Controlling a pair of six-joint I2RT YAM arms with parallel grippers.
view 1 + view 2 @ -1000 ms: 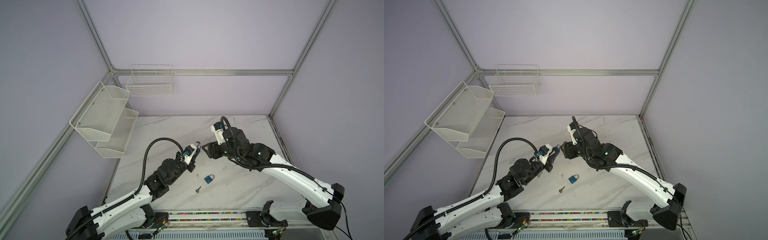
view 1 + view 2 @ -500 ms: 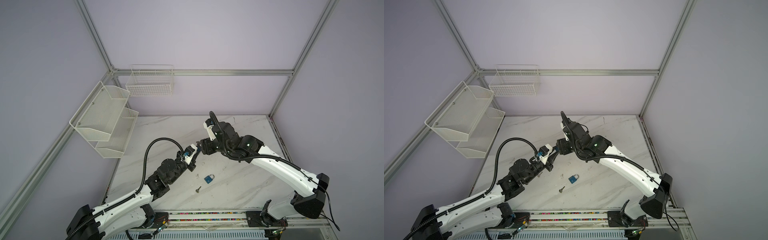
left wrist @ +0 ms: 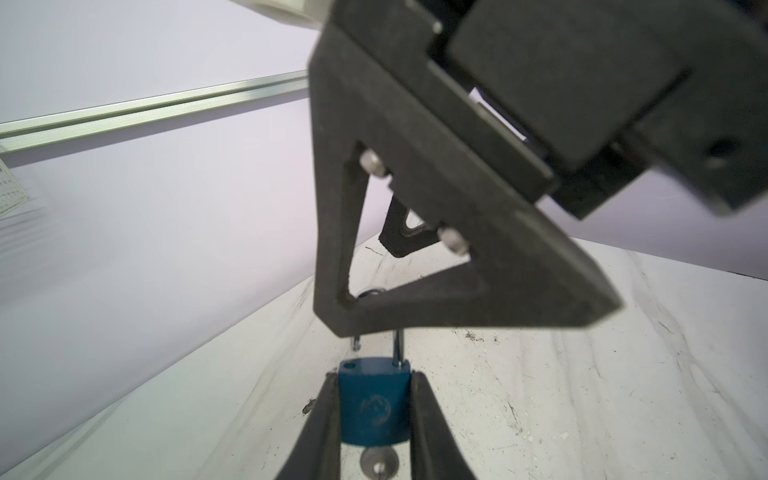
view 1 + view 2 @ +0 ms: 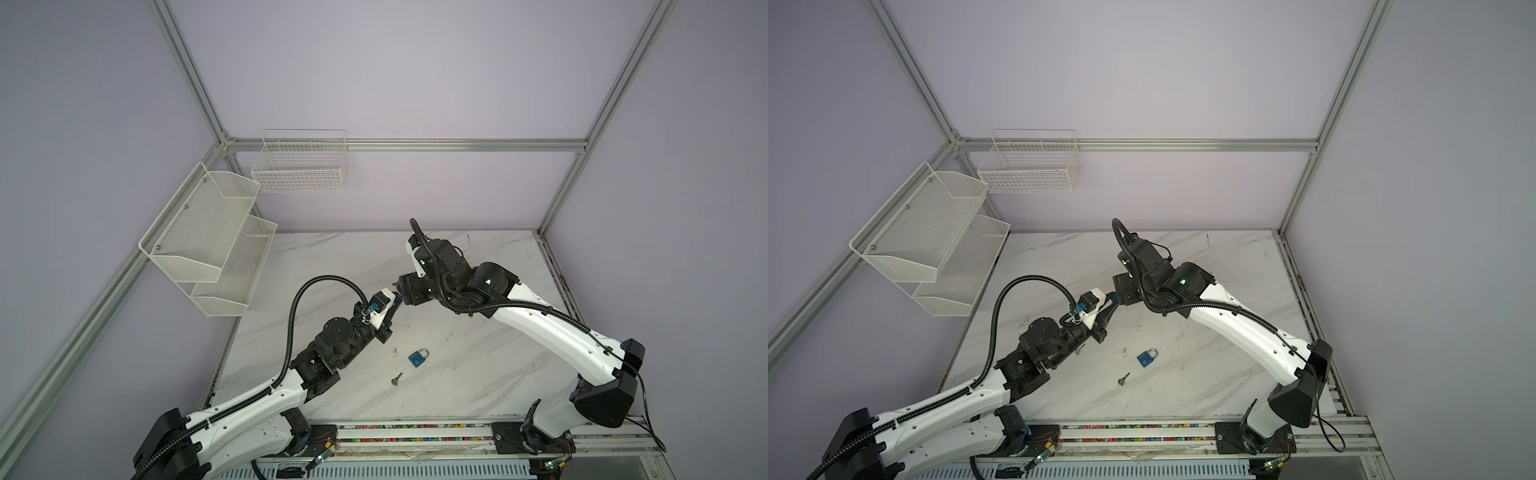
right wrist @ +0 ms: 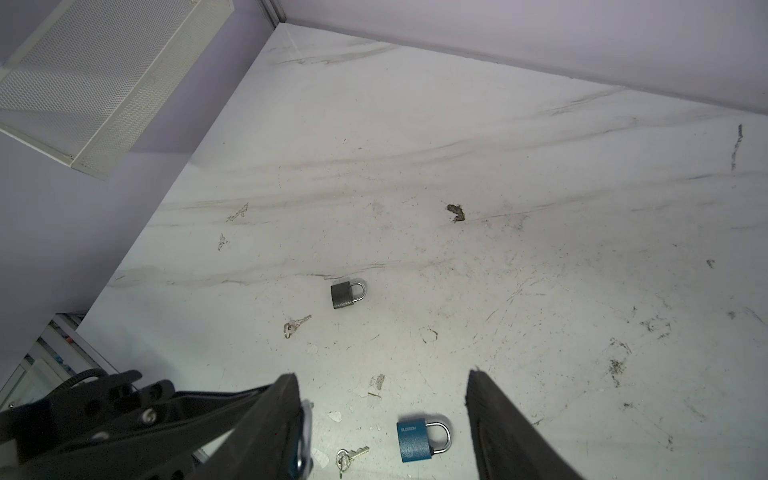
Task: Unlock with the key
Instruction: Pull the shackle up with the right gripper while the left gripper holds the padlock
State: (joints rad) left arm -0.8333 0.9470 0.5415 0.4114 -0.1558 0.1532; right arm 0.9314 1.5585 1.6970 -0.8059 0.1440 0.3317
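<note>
We've got the small blue metal padlock [image 3: 374, 411] clamped by its flanks in the left gripper [image 3: 374, 376], off the white marble-look tabletop [image 3: 582, 395]. That leaves the silver key [image 3: 378, 461] in its base and the steel shackle [image 3: 400, 345] reachable. The shackle looks sprung to us. The right gripper [image 5: 382, 374] has its fingers spread, empty, crowding the shackle. A second blue padlock [image 5: 419, 440], a grey padlock [image 5: 348, 294] and loose keys [image 5: 296, 326] lie below, not obstructing.

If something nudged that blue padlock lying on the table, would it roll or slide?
Probably slide: the blue padlock lies flat on its broad face, so rolling looks unlikely. Its metal shackle suggests it is rigid and heavy for its size. On the smooth table it may spin if pushed off-centre.
</note>
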